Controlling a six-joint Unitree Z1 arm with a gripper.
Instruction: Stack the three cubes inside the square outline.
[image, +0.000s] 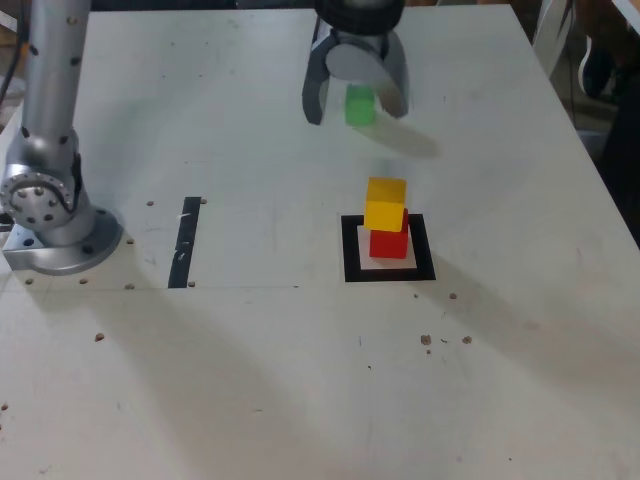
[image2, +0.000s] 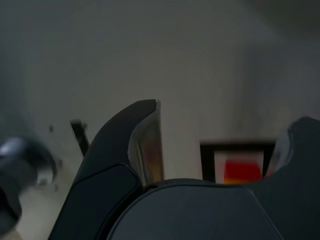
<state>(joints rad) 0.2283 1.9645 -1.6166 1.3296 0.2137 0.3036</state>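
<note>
Green cube (image: 359, 105) on the table, not between claw (image: 356, 103) jaws

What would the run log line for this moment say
stack: yellow cube on red cube inside square outline | green cube on table, gripper open | remaining: green cube onto stack

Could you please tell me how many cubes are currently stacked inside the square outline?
2: the red cube sits in the square outline with the yellow cube on it. The green cube is on the table, away from the stack.
</note>
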